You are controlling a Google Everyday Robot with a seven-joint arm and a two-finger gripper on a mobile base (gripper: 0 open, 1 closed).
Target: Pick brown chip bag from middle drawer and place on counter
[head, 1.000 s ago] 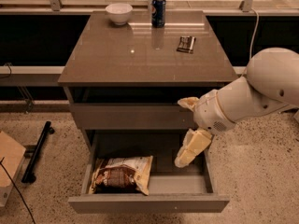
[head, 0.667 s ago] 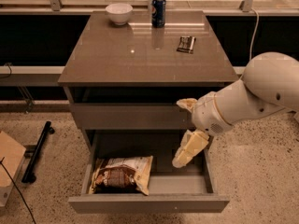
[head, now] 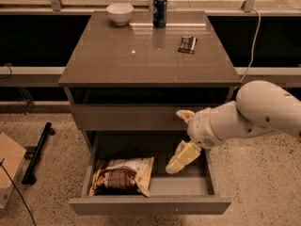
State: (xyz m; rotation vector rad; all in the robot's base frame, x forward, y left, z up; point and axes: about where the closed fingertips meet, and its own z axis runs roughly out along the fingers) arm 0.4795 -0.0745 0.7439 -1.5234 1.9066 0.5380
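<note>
Since the middle drawer (head: 150, 204) stands pulled out at the bottom centre of the frame, I count the opening part as done, and nothing beyond that. The brown chip bag (head: 123, 175) lies flat on the drawer floor in its left half, lower left of centre, with its dark panel facing up. Nothing is touching it.

My gripper (head: 184, 136) hangs right of centre, in front of the closed drawer front (head: 127, 117) and above the right half of the open drawer. Its two fingers (head: 182, 157) are spread wide, one up by that drawer front and one reaching down toward the drawer, and there is nothing between them. It is apart from the bag, with bare drawer floor in between.

As I read it, the whole pick is left: move left and down over the bag, close on it, lift it clear of the low walls, then carry it up to the counter (head: 141, 60).

The counter fills the upper middle of the frame. It has a white bowl (head: 119, 13) and a blue can (head: 160, 12) along its far edge and a small dark wrapper (head: 187, 44) toward the upper right. The near half looks bare enough to take the bag.
</note>
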